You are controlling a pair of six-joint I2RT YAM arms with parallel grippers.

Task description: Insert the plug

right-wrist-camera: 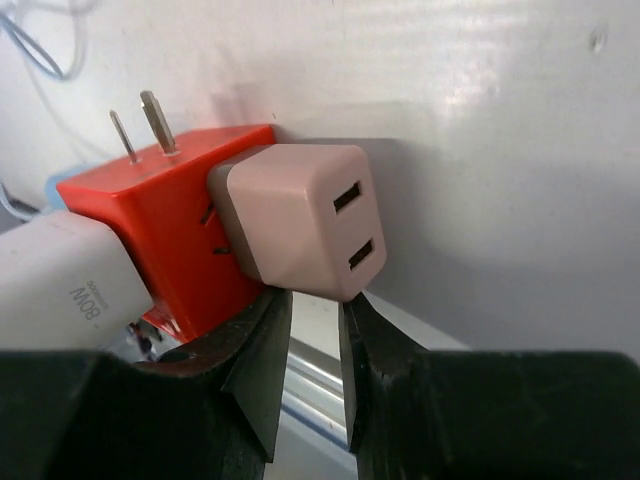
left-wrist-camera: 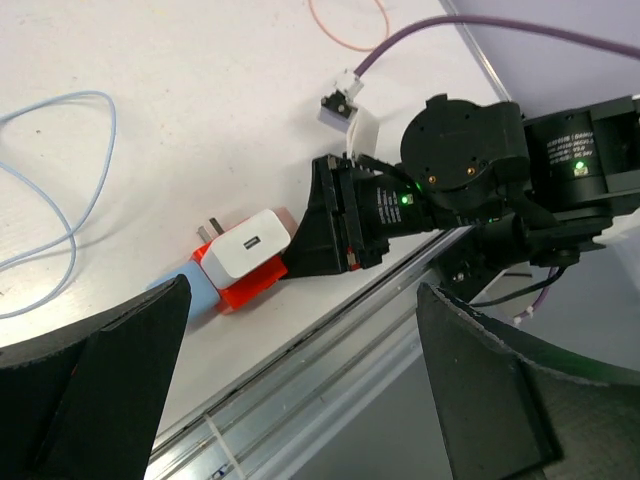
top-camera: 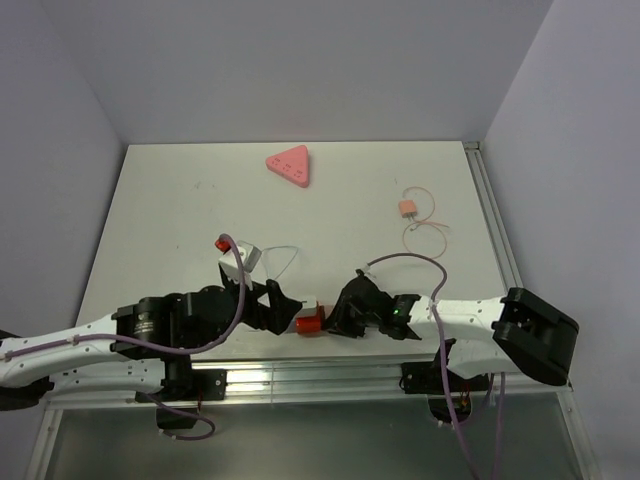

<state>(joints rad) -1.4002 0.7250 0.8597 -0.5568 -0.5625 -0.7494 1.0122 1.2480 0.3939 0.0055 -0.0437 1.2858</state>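
The pink plug [right-wrist-camera: 300, 215], seated against the red adapter [top-camera: 309, 323] at the top view's lower centre, is judged light, rigid and slick; its flat sides should be pinched. Left fingers [left-wrist-camera: 95, 390] are spread wide, right fingers [right-wrist-camera: 255, 350] nearly closed beneath it.

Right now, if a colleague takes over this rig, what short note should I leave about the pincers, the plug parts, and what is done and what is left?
Left pincer: open, empty, high above the table.
Right pincer: partly open, tips at the pink cube charger's lower edge; a true grip is unclear.
Red adapter: near table edge, pink cube charger and white charger attached, prongs bare.
Pink triangular block: far side, untouched.
Done: approach to the adapter. Left: the insertion itself.
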